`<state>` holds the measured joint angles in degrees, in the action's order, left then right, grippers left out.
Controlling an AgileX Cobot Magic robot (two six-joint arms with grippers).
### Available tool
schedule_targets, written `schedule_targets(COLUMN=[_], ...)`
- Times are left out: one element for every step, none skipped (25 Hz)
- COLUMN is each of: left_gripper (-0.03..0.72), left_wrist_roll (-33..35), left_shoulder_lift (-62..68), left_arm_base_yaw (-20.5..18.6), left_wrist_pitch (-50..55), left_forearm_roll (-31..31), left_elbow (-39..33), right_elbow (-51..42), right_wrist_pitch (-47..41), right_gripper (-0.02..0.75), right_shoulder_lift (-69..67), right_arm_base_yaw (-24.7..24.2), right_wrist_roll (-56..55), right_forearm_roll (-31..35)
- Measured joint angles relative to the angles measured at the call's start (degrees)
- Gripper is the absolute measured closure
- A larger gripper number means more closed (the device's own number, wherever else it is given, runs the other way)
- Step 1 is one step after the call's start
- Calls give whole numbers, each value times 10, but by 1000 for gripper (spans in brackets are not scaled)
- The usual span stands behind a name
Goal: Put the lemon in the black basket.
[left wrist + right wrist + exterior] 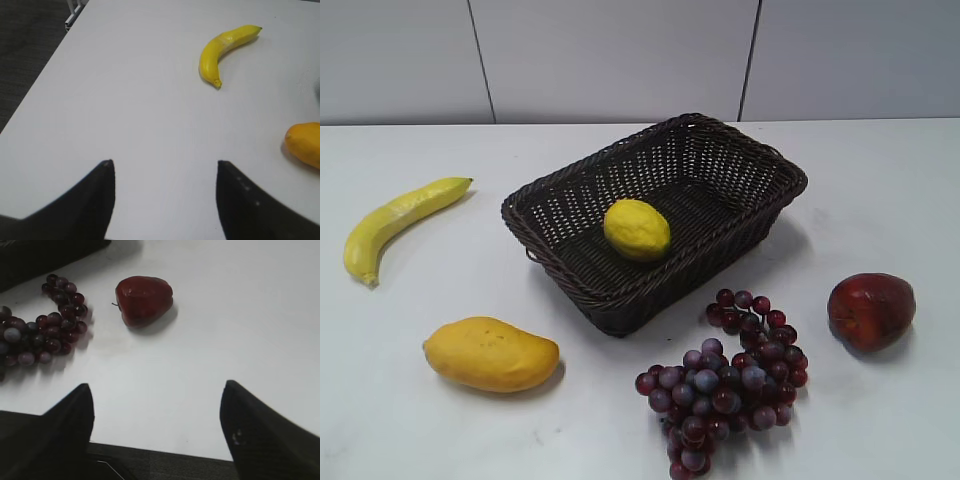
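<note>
Lemon (636, 229) rests inside black basket (620, 300), so task looks complete. Left end effector (162, 170) and right end effector (157, 395) parked over bare worktop (880, 420), jaws apart, empty.

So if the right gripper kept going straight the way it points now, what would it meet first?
Probably the red apple, roughly ahead of the open right gripper; only bare table lies between. Depth is uncertain.
</note>
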<state>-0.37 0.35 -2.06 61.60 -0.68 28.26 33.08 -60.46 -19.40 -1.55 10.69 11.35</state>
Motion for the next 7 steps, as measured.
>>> schedule_targets(left_gripper=[216,216,216,216,216,216,216], left_wrist_roll=[0,0,0,0,0,0,0], left_shoulder_lift=[0,0,0,0,0,0,0], left_arm_base_yaw=[0,0,0,0,0,0,0], left_wrist_pitch=[0,0,0,0,0,0,0], left_forearm_roll=[0,0,0,0,0,0,0], left_elbow=[0,0,0,0,0,0,0], right_elbow=[-11,-21,-29,-37,-40,-42,-42], right_wrist_pitch=[-1,-1,-1,0,0,1,2], right_gripper=[146,146,147,147,147,147,147], right_shoulder_lift=[12,24,37,48,62,76,89], right_arm_base_yaw=[0,0,0,0,0,0,0], right_wrist_roll=[0,0,-2,-6,-8,-10,-11], right_forearm_roll=[1,1,3,3,3,3,4])
